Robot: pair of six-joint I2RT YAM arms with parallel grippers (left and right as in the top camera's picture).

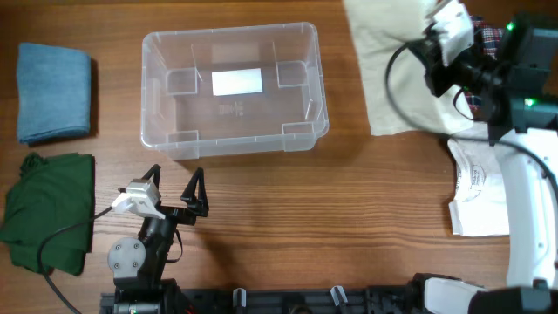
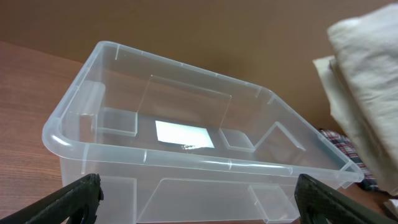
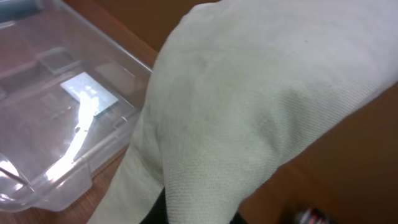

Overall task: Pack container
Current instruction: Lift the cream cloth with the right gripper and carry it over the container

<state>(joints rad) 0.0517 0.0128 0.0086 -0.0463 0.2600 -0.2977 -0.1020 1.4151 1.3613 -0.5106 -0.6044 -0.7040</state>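
When we look down from above, the container (image 1: pixel 228 31) sits on the brown wooden counter (image 1: pixel 349 227), toward the back and a bit left of the middle. It is smooth, shiny, see-through plastic. It is shaped like a box with round corners, a thick rim and a white label (image 1: pixel 237 82) on its floor, and its top is open.

Our left gripper (image 1: pixel 176 180) is just in front of it, with its two black fingers spread wide and holding nothing. Our right gripper (image 1: pixel 425 48) is clenched on a soft cream cloth (image 1: pixel 388 78), held up just to the right of the container's rim.

A folded blue towel (image 1: pixel 54 92) and a crumpled green cloth (image 1: pixel 48 209) lie well off to the left. A white printed cloth (image 1: pixel 478 187) lies on the right. The front middle of the counter is wide bare wood.
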